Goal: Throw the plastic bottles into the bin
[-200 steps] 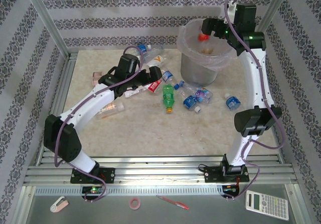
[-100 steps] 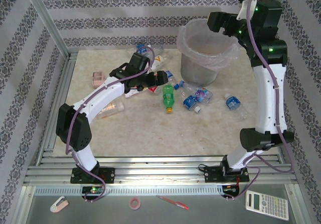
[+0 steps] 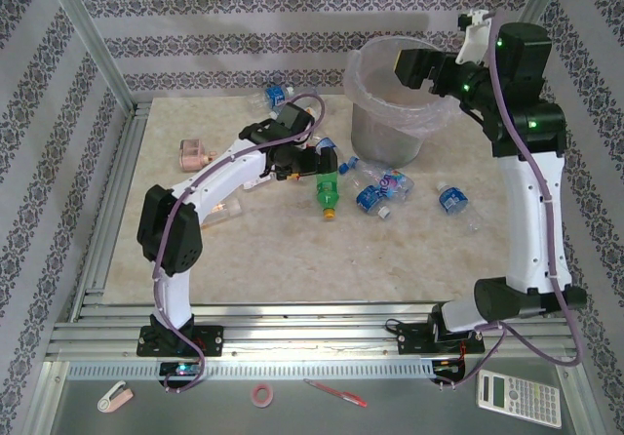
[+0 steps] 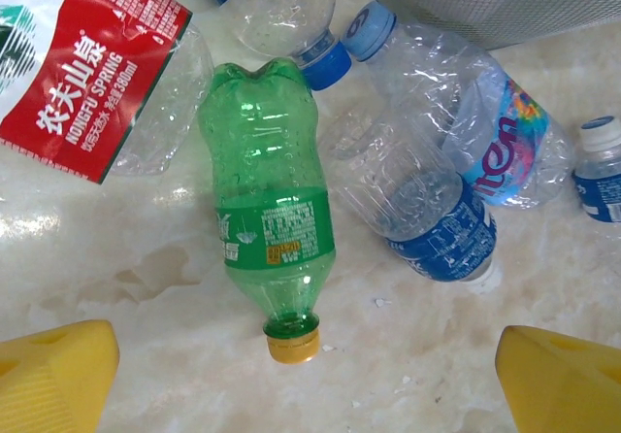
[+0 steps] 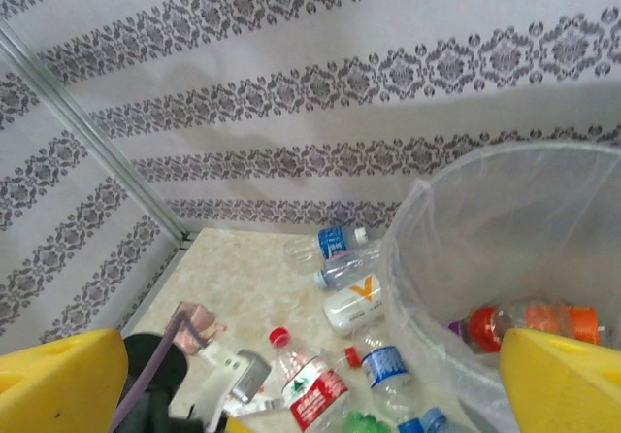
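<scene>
The arms [image 3: 224, 170] have white links, black joints, looping purple cables [image 5: 144, 380] and blocky yellow fingers [image 4: 53, 380].

Walls [image 3: 195, 35] w/ grey damask-stripe wallpaper; beige marble-look tabletop [image 3: 292, 250]; alu frame posts [image 3: 93, 40] at corners.

Beneath the wide-spread left claw [image 4: 310, 375], bare bench [image 4: 146, 287] flanks the green bottle [image 4: 267, 210] at its neck. Farther ahead, a red-label bottle [image 4: 97, 74] crowds its left and a blue-label bottle [image 4: 417, 210] its right. Ahead-right of the spread right claw [image 5: 310, 380], the bin [image 5: 427, 258] gapes, with an orange bottle [image 5: 529, 321] at the bottom.
</scene>
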`<state>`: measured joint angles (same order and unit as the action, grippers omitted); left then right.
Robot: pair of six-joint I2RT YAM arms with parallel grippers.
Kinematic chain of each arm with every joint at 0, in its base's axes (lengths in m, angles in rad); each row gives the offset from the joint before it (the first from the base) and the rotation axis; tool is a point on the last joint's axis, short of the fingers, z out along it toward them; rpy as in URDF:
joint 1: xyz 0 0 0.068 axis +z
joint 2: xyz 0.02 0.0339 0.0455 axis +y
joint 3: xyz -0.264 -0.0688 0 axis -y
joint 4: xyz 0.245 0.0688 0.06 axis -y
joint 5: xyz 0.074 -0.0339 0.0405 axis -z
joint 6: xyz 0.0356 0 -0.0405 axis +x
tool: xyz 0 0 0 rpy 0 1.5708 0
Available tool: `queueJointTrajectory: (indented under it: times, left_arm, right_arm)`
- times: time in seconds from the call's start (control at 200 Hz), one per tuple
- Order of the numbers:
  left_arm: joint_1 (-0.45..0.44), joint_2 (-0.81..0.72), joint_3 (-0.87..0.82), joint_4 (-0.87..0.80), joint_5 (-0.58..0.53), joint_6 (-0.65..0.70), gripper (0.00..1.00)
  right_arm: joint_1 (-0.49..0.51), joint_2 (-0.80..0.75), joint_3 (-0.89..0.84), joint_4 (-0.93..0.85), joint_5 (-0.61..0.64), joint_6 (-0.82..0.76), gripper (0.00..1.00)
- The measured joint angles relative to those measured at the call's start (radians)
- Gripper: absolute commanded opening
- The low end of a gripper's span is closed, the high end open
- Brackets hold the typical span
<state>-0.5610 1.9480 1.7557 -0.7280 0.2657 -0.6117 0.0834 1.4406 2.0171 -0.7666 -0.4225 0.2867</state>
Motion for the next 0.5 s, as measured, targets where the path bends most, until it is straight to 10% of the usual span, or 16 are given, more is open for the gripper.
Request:
queueJointTrajectory:
  times: [0.5]
  left_arm:
    - [-0.024, 0.212, 0.206, -0.108, -0.061, 0.034, 1.00]
  right_arm:
    - [0.037, -0.125, -0.185, -0.003, -0.014, 0.034, 0.98]
